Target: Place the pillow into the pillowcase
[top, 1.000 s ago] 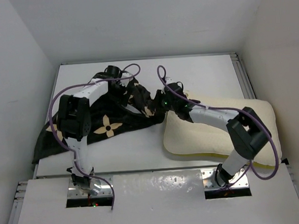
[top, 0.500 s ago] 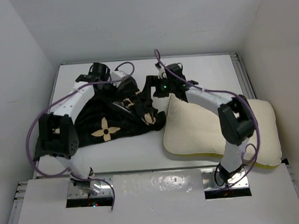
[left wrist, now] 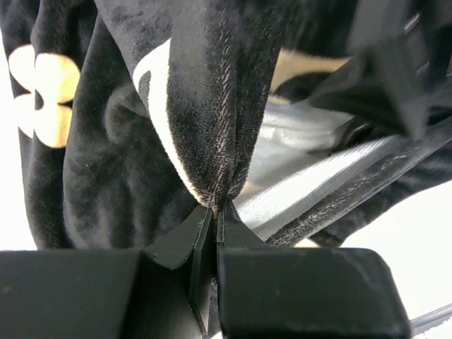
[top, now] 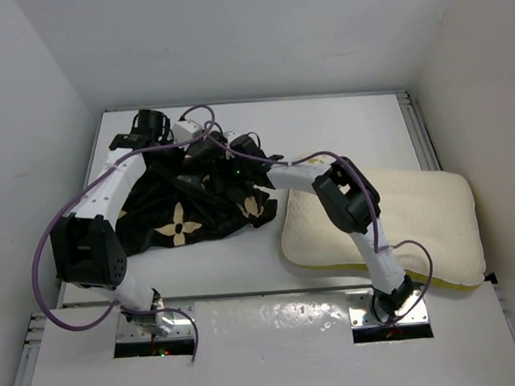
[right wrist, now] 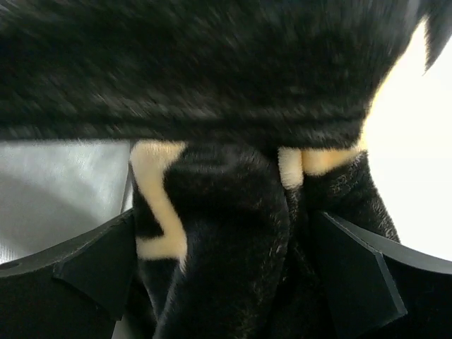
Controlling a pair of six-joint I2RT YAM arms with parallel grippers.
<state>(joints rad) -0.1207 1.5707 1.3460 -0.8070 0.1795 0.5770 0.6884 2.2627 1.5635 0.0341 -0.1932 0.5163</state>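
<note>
A: Room status?
B: White box. Back wall (top: 248, 36) and both side walls are plain white. Tabletop (top: 349, 122) is white too, matte, with a grey rail (top: 418, 131) along its right edge. At the bottom of the frame there's a white panel (top: 267, 350) with two cutouts for the arm bases.
A: Pillow?
B: Pillow (top: 417, 223) lies flat on the tabletop in the right half of the top view, long side running left-right. Its lower right corner reaches the tabletop's edge. Right arm (top: 350, 200) crosses over its upper left corner.
A: Pillowcase?
B: Pillowcase (top: 176, 220) is a crumpled heap, centre-left of the frame, tan flowers facing up. Its right edge is just beside the pillow's left edge. Can't tell if they touch.
A: Left side?
B: Left fingers (left wrist: 180, 236) are clenched on a fold of the pillowcase, tips together with the plush pinched between. In the left wrist view the fold rises from the pinch. Silvery lining (left wrist: 296, 176) shows right of it, bare tabletop at lower right.
A: Right?
B: Right fingers (right wrist: 92, 272) are spread wide, released. Plush sits bunched in the gap between them. More fabric drapes across the top of that view, blurred. In the top view they sit at the heap's upper edge, near the left fingers.
</note>
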